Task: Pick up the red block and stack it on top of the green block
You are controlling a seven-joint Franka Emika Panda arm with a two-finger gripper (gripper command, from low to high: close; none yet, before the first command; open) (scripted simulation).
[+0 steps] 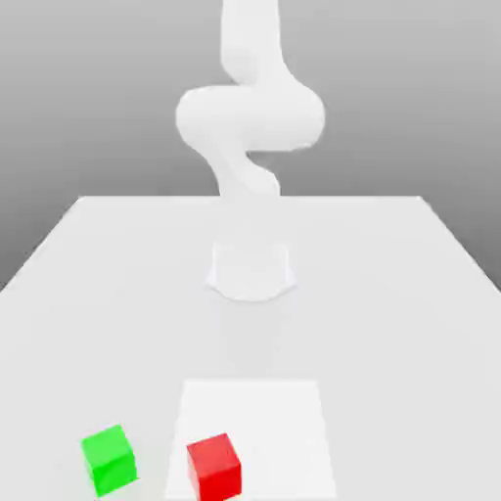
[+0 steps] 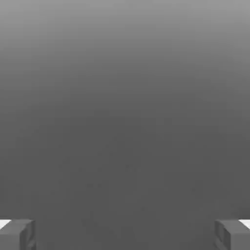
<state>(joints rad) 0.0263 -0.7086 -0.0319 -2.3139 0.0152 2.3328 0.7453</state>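
The red block (image 1: pixel 213 467) rests on the white table near its front edge, a little to the exterior view's left of centre. About one block width further left sits the green block (image 1: pixel 109 459), apart from the red one. The white arm (image 1: pixel 250 117) rises from its base far behind both blocks and runs up past the top edge. In the hand view my gripper (image 2: pixel 125 237) is open: two grey fingertips (image 2: pixel 17 234) stand wide apart with nothing between them, facing plain grey background.
The arm's round base (image 1: pixel 251 269) stands mid-table. A brighter white square patch (image 1: pixel 274 421) marks the table under and behind the red block. The table (image 1: pixel 391 294) spreads wide on both sides, its front edge lying close to the blocks.
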